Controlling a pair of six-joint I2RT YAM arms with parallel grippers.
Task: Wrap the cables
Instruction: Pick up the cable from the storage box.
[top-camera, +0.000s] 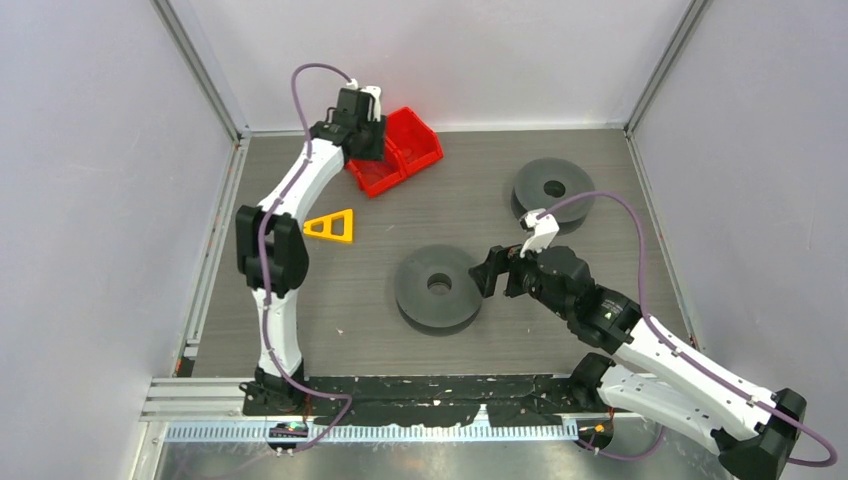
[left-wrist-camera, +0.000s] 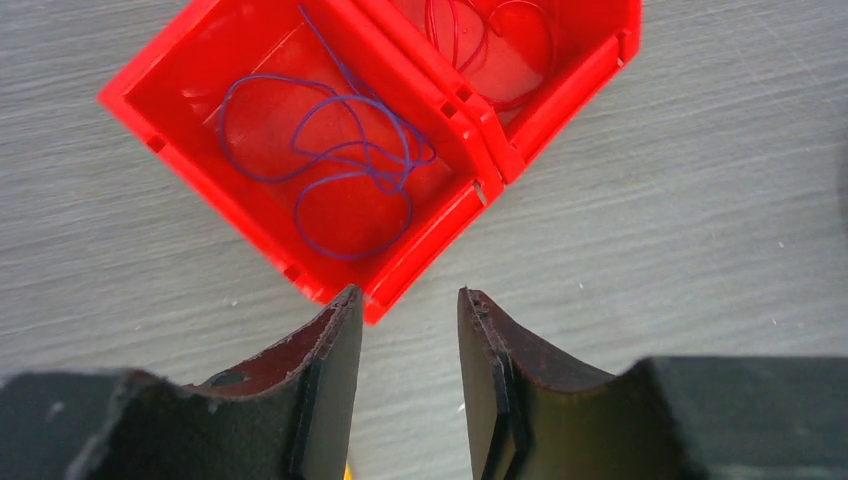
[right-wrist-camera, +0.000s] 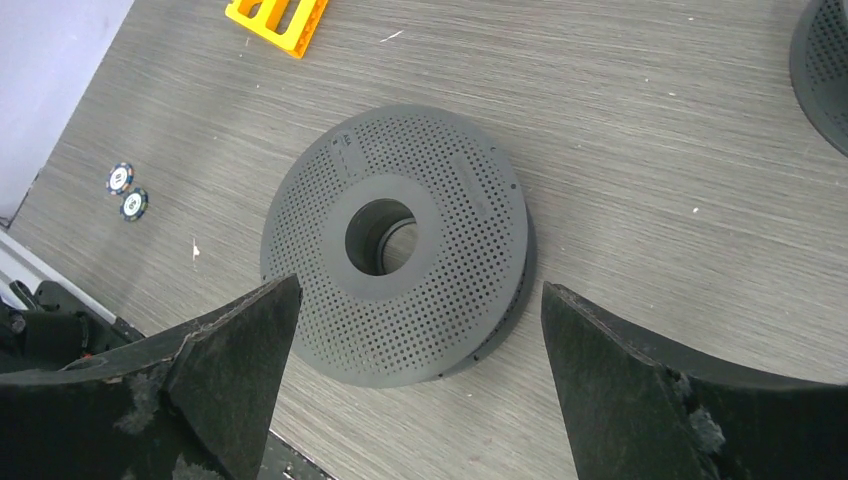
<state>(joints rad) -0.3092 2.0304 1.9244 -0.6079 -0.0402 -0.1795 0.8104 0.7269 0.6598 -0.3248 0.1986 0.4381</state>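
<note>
red bins (left-wrist-camera: 420, 75) hold a purple cable (left-wrist-camera: 405, 160) and a red cable (left-wrist-camera: 455, 40) under the half-open, empty left end effector (left-wrist-camera: 410, 300), while the right end effector (right-wrist-camera: 420, 290) gapes wide, empty, above a grey spool (right-wrist-camera: 450, 230).

no text can be read; two small round blue-and-white discs (right-wrist-camera: 126, 190) on the grey wood-grain worktop (right-wrist-camera: 650, 120) bear marks too small to read.
</note>
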